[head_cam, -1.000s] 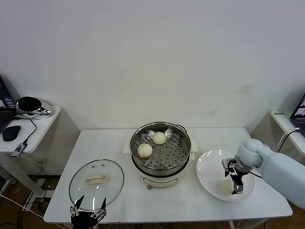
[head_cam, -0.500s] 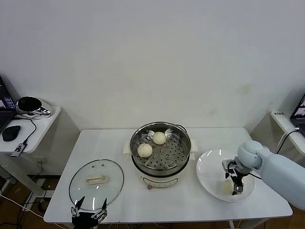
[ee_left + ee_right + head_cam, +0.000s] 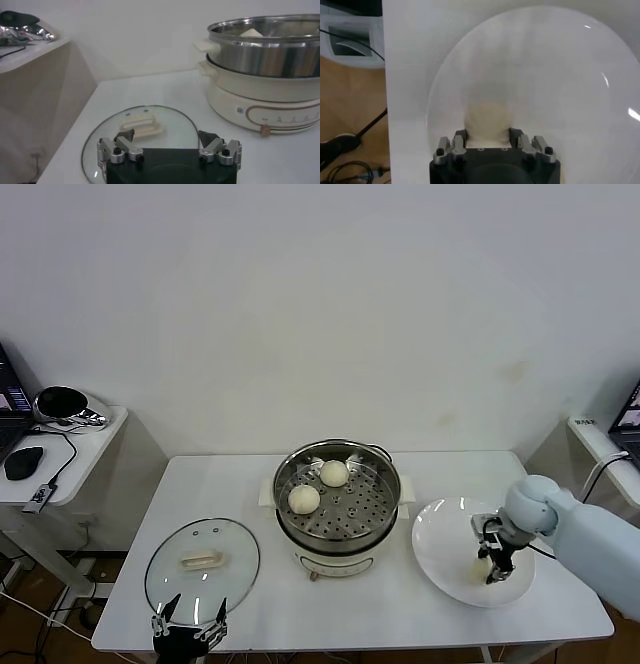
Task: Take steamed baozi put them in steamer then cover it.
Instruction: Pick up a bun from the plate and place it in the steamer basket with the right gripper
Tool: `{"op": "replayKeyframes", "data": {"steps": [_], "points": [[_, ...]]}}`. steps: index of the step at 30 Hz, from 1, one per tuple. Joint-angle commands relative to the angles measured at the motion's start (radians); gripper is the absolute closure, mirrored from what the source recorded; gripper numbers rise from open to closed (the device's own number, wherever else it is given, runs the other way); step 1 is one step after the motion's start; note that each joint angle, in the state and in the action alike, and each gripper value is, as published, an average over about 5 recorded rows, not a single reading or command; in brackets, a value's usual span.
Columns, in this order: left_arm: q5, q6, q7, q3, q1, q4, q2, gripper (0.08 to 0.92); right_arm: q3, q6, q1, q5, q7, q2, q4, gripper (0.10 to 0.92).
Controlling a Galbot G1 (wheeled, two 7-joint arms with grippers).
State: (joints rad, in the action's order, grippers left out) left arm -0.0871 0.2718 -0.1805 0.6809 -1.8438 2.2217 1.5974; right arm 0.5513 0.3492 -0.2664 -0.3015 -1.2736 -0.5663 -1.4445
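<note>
The right gripper (image 3: 492,569) is down over the white plate (image 3: 440,546) near the right edge of the table (image 3: 230,484), its fingers (image 3: 512,135) pressed in on either side of a steamed baozi (image 3: 487,120). In the right wrist view the bun sits squarely between the two pads, touching both, resting on the plate toward the plate's rim on the table's front side.

Two more baozi (image 3: 304,499) (image 3: 334,473) lie on the perforated tray inside the steamer (image 3: 337,509), which stands at the middle of the table, just beside the plate.

The cover (image 3: 202,566) lies flat near the front left corner, handle up. The left gripper (image 3: 187,631) hangs at the front edge just by the cover, its fingers (image 3: 124,136) spread wide and holding nothing.
</note>
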Motion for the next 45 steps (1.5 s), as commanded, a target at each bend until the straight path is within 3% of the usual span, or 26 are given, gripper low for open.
{"op": "replayKeyframes", "data": {"steps": [1,8,14,19,24,27,30,38,45], "points": [[0.001,0.001,0.0,-0.007,0.016,-0.004,0.0,0.177,0.017,0.005,0.122,0.056,-0.013,0.017,-0.015,0.516],[-0.001,0.003,0.002,-0.007,0.043,-0.016,-0.008,0.177,0.127,0.012,0.477,0.169,-0.077,-0.045,0.036,0.516],[0.008,0.017,0.005,0.009,0.053,-0.01,-0.02,0.177,0.281,-0.043,0.728,0.294,-0.116,-0.206,0.153,0.516],[0.015,0.018,0.003,0.01,0.059,0.001,-0.018,0.177,0.29,-0.441,0.783,0.428,-0.154,-0.325,0.288,0.516],[0.013,0.019,0.003,0.002,0.064,0.006,-0.006,0.177,0.343,-0.911,0.773,0.485,-0.092,-0.389,0.365,0.515],[0.01,0.019,0.004,-0.001,0.062,0.01,-0.001,0.177,0.374,-1.087,0.766,0.458,-0.053,-0.405,0.335,0.509],[0.009,0.019,0.005,-0.001,0.058,0.017,0.002,0.177,0.369,-1.153,0.751,0.365,-0.035,-0.411,0.263,0.503],[0.006,0.015,0.011,0.005,0.049,0.038,0.003,0.177,0.364,-1.178,0.724,0.148,0.002,-0.451,0.135,0.507],[0.004,0.026,0.004,0.012,0.053,0.076,-0.024,0.177,0.433,-1.178,0.702,0.115,0.018,-0.496,0.081,0.508]]}}
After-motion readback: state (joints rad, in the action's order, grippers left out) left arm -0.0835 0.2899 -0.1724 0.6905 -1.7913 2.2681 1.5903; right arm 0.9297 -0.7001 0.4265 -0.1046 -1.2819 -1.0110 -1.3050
